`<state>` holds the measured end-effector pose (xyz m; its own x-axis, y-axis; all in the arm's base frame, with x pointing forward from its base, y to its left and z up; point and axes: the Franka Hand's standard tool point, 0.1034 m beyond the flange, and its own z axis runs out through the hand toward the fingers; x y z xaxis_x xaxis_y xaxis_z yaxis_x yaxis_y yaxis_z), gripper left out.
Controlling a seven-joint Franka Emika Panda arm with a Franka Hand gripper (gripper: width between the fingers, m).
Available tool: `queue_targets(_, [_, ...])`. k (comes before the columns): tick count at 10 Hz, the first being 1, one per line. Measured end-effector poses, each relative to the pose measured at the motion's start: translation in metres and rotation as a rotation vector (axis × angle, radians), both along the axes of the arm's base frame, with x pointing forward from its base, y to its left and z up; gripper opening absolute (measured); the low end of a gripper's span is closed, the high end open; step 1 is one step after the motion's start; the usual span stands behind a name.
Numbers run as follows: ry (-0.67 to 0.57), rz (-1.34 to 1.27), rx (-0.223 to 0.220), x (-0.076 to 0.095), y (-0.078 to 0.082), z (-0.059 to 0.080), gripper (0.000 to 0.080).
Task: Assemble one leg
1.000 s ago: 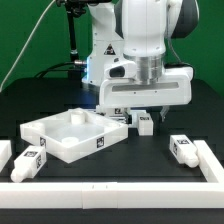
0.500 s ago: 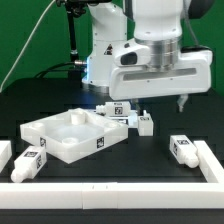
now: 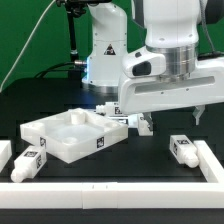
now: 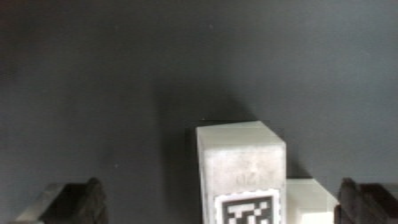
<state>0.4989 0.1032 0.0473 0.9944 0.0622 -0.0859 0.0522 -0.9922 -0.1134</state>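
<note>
The leg [image 3: 183, 150] lies on the black table [image 3: 50, 100], well apart from the white tray [image 3: 62, 148], on the exterior view's right of it. The gripper [image 3: 172, 120] hangs over the leg, fingers spread wide, holding nothing.

Leg [image 3: 183, 150] at exterior view's right; tray [image 3: 70, 150] left, well apart.
</note>
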Motion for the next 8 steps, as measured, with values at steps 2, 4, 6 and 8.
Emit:
queue_targets(2, [0.002, 0.000, 0.000, 0.001, 0.001, -0.003, 0.0649])
queue_targets(4, [0.005, 0.008, 0.004, 0.012, 0.012, -0.020, 0.0649])
queue_targets(6, [-0.050, 0.045, -0.016, 0.013, 0.022, -0.027, 0.0649])
queue_targets(8, [-0.048, 0.047, -0.018, 0.010, 0.020, -0.031, 0.0649])
